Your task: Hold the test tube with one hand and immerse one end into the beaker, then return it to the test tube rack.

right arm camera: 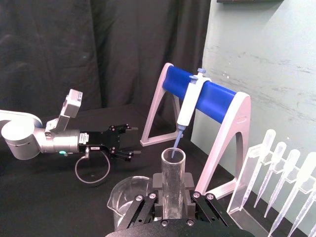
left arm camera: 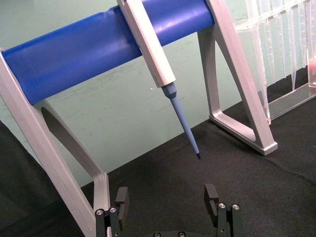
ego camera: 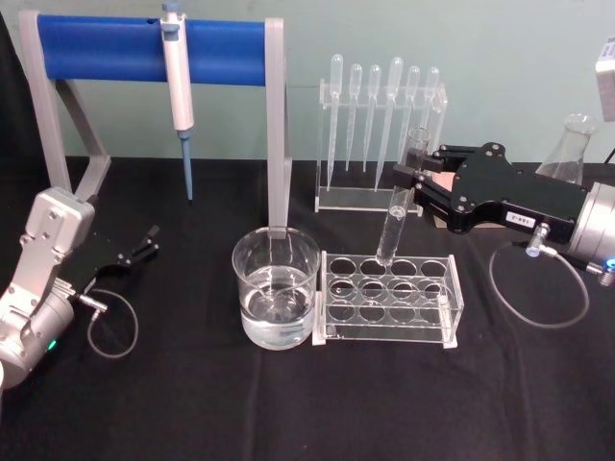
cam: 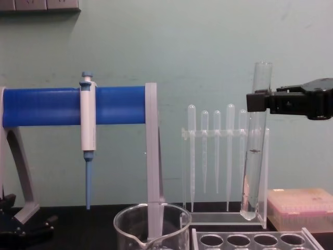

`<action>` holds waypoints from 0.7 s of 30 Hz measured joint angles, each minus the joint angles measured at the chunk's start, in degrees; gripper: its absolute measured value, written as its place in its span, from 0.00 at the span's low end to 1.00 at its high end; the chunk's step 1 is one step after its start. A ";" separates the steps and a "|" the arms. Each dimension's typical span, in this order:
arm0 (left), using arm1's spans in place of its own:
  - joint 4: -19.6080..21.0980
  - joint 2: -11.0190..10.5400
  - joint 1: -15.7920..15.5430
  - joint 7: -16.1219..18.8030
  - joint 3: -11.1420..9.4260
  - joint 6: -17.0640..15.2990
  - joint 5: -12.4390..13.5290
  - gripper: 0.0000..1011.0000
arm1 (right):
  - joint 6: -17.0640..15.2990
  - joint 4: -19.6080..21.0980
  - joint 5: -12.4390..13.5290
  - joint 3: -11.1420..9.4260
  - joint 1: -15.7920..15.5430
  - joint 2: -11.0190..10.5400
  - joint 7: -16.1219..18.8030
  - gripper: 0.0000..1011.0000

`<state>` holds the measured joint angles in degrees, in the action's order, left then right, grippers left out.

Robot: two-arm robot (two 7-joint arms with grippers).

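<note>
On the black-draped desk, the black right claw, entering from the right edge, is clenching the clear glass test tube near its rim, tilted above the clear holed rack at centre. If dipping comes next, it is needing a slow leftward carry, then an upright descent into the wide glass beaker, avoiding the rim. The left claw is resting released at the left edge.

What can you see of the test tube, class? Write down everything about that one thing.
The test tube is clear glass, thin and long, with a round bottom and an open, slightly flared top. The right claw is shut on it near the top. It hangs slightly tilted, its bottom in the air just above the rack, touching nothing else. Whether it holds liquid cannot be told.
</note>
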<state>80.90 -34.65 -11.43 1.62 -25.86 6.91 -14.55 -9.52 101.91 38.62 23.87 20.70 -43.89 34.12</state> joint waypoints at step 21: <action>0.00 0.00 0.00 0.00 0.00 0.00 0.00 0.99 | 0.00 0.00 0.00 0.00 0.00 0.00 0.00 0.24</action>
<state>80.90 -34.65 -11.43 1.62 -25.86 6.91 -14.55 -9.52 101.91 38.62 23.87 20.70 -43.89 34.12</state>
